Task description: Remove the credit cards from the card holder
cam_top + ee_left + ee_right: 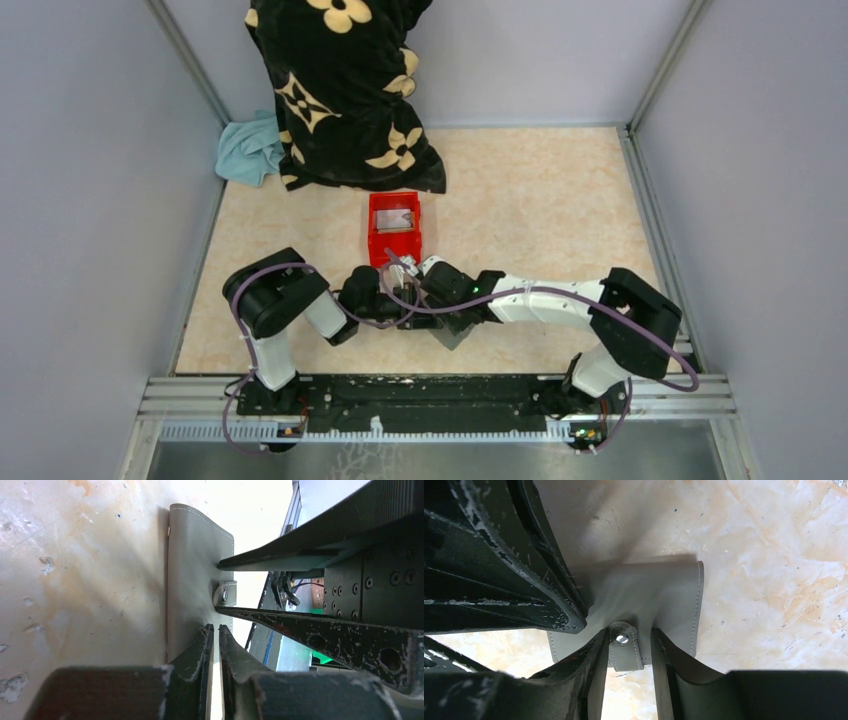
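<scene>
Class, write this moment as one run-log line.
left end effector: pinching wallet edge | right end effector: open, straddling snap tab | wallet: folded shut

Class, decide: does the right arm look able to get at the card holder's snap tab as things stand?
Probably yes: the right gripper straddles the snap tab with open jaws, nothing between, while the left gripper pinches the card holder.

Beige table (540, 190): red bin (392, 250), patterned bag (340, 90), cloth (250, 148)
</scene>
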Robot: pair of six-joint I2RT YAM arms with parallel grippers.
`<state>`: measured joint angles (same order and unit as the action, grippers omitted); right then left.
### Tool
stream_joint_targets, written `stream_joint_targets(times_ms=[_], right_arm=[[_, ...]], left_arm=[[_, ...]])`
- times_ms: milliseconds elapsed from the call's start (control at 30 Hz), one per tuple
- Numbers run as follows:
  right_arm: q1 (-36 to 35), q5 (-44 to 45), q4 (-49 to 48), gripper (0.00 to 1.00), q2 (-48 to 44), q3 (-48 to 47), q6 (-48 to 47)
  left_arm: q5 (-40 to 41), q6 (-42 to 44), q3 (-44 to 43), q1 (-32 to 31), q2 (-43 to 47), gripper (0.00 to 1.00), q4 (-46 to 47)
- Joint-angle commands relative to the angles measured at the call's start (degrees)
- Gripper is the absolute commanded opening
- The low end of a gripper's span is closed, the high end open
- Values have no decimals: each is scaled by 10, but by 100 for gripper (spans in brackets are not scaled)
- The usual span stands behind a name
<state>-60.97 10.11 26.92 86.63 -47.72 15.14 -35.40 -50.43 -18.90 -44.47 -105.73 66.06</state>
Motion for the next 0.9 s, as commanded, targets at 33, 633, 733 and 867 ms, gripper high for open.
stream_joint_targets(times_ms=[33,633,733,867], right_arm=[[-27,-44,-2,30,59,26,31],[46,-149,-101,0,-108,89,66],[79,-184,-117,0,-162,105,66],[110,-203,-133,0,-209,123,68]], left_arm=[[4,6,10,5,1,15,15],[1,3,15,6,-4,15,25],[0,3,13,7,-6,15,26],[-6,-1,8,6,-14,15,32]])
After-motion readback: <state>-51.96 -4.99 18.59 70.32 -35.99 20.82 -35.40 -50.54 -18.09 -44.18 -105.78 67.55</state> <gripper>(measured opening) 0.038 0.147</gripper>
